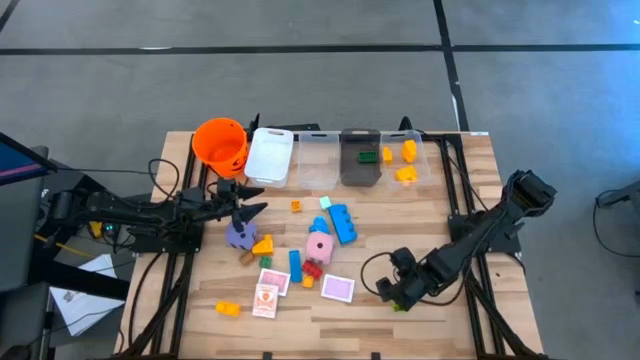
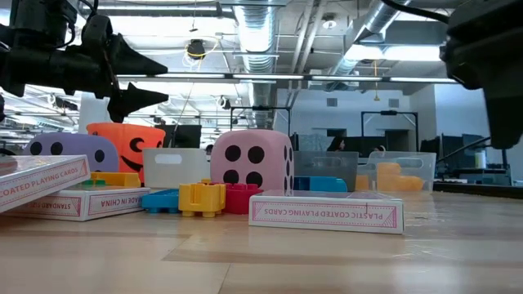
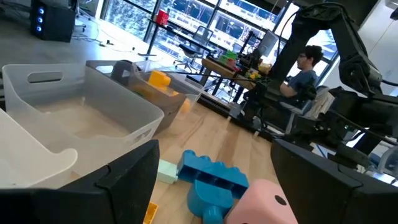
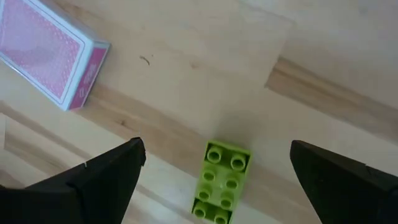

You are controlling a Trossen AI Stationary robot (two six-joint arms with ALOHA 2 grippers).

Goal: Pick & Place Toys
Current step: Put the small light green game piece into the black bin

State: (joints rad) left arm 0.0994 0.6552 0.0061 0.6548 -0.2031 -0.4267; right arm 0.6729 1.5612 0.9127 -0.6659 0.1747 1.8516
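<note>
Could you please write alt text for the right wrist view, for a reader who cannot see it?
The right end effector hangs open above the wooden table, its two dark fingers either side of a light green building brick lying studs-up between them, untouched. A pink card box lies apart on the table.

One camera looks straight down on the counter (image 1: pixel 400 320); another sits level at counter height; both share the pink die (image 1: pixel 319 247).

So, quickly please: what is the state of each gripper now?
Left gripper: open, holding nothing, above the purple die.
Right gripper: open, empty, over a green brick.
</note>
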